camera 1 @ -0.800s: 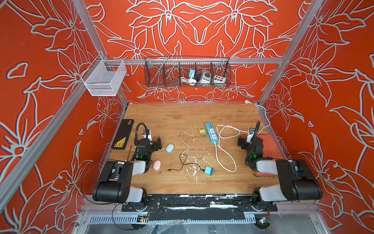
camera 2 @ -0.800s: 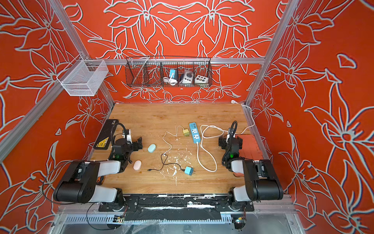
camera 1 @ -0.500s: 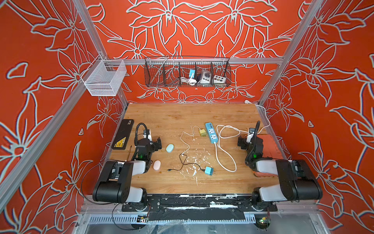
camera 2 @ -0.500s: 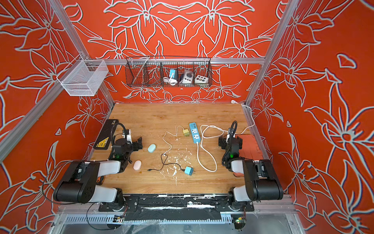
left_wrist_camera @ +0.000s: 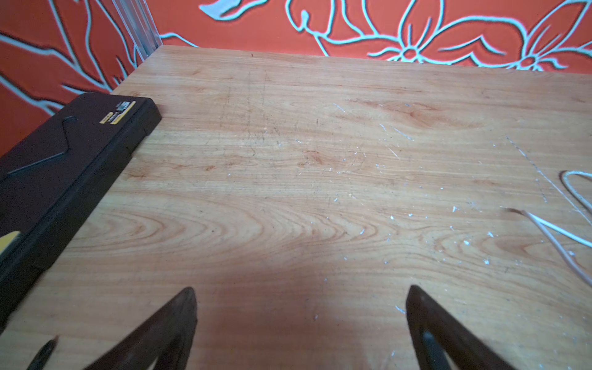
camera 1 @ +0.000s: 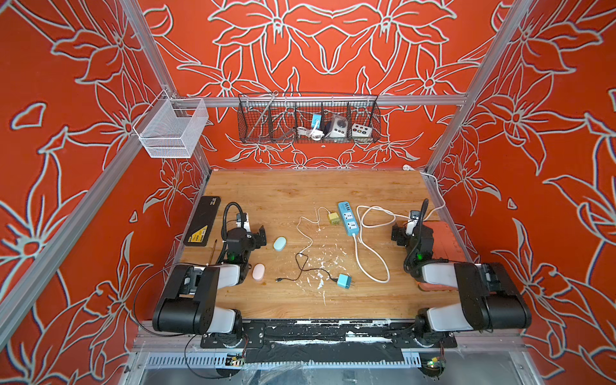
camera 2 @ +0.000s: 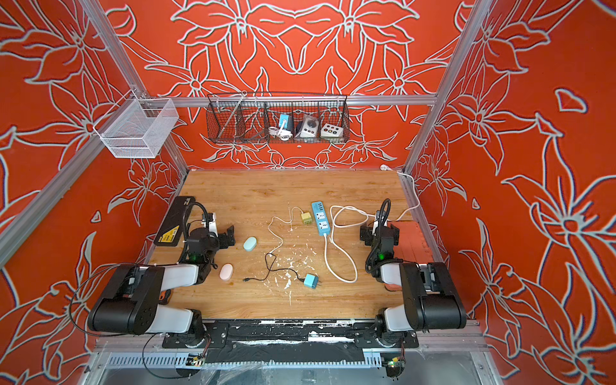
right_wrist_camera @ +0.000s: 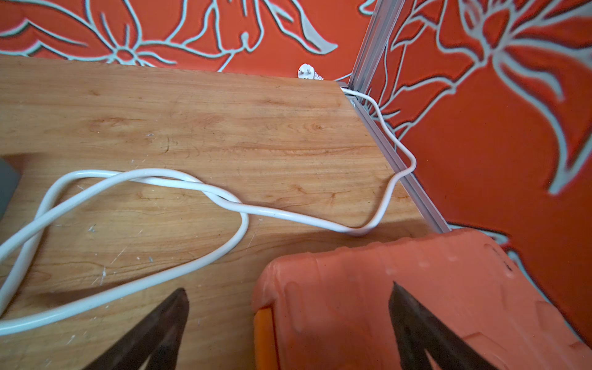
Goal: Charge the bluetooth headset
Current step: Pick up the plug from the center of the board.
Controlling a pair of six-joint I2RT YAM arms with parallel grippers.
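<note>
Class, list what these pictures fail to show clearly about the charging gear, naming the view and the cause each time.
Black cable: both top views, loose connector too small to identify.
Yellow adapter beside the blue power strip: top views, too small to tell whether plugged in.
Pink case: top views, no port visible; outside both wrist views.
Wire basket: top views, mesh obscures its contents.

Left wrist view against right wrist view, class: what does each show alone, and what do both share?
Only the left wrist view: a black case and a thin cable. Only the right wrist view: a looped thick white cord, a white plug and an orange case. Both: the wooden table, the red flowered wall, and open, empty jaws, of the left gripper in one and the right gripper in the other.
</note>
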